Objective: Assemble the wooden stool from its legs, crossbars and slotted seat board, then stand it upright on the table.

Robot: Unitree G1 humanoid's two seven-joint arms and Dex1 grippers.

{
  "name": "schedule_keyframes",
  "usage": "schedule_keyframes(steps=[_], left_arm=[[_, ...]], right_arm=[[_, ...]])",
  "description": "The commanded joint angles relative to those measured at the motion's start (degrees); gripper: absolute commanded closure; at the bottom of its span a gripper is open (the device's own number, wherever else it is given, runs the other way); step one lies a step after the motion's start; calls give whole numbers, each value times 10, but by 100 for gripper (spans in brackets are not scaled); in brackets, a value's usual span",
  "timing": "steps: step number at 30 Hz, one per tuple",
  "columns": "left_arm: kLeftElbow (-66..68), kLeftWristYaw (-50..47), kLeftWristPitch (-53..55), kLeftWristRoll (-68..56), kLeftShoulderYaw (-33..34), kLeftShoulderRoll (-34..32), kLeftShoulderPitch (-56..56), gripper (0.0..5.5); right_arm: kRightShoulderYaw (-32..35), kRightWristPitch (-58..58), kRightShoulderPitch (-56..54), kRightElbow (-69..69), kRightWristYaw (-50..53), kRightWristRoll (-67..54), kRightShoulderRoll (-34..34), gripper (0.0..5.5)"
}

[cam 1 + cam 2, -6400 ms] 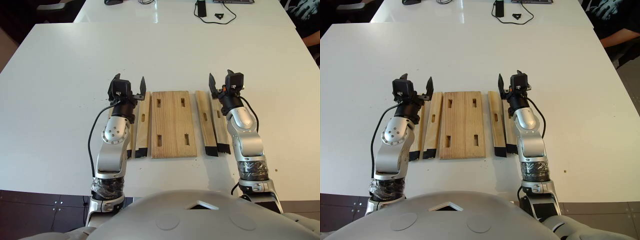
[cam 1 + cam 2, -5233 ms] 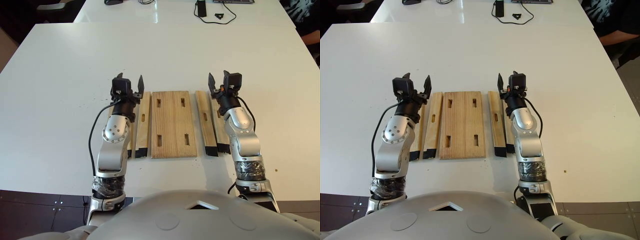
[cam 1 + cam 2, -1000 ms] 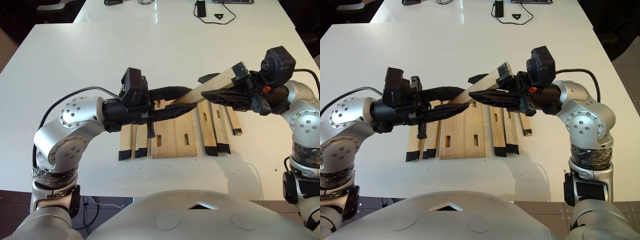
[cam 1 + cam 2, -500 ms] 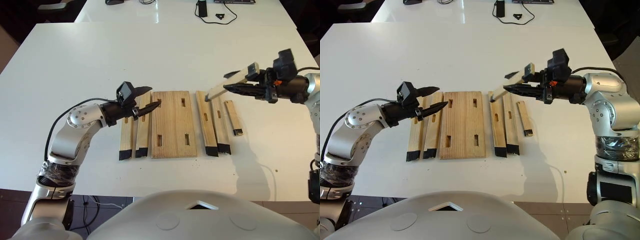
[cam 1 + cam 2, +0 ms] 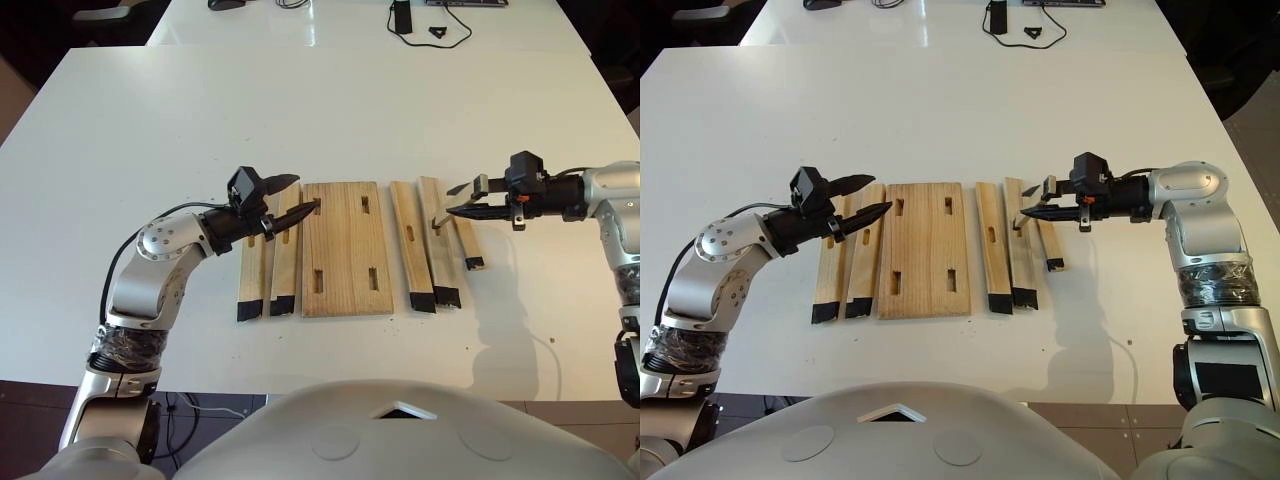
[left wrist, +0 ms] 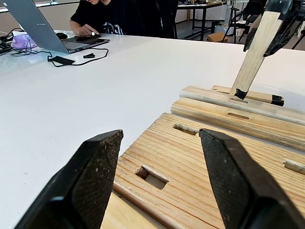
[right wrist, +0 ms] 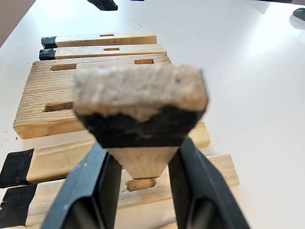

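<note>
Four legs [image 5: 285,250] lie flat on the table [image 5: 150,120], two on each side of the one board [image 5: 343,250]. Each leg has one slot and a black end toward the robot. The board has four slots.

There are two crossbars. The loose crossbar [image 5: 467,243] lies just beside the outermost right leg. The held crossbar [image 6: 253,51] is pinched in the right claw [image 5: 450,200] and tilted, with its black-tipped lower end down on that leg at the slot. Whether the end sits inside the slot cannot be told.

The left claw [image 5: 306,194] hangs spread wide with nothing in it, low over the inner left leg and the board's far left corner. One laptop [image 6: 33,21] stands farther back.
</note>
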State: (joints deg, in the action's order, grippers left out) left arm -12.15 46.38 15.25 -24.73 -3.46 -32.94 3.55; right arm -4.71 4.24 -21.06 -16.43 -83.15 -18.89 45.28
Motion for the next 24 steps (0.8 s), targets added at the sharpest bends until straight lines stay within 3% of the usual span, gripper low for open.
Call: schedule_keyframes(steps=[1,14,24], left_arm=[[-5,2,-4,11,0,3,-1,253],[-22,7,6,16,-3,2,-2,253],[-22,1,3,36,-22,13,0,253]], right_arm=[[-11,-33,-3,-19,-8,26,0,423],[-38,-45,58,25,-40,30,17,423],[-122,-71,12,-82,-46,98,-13,423]])
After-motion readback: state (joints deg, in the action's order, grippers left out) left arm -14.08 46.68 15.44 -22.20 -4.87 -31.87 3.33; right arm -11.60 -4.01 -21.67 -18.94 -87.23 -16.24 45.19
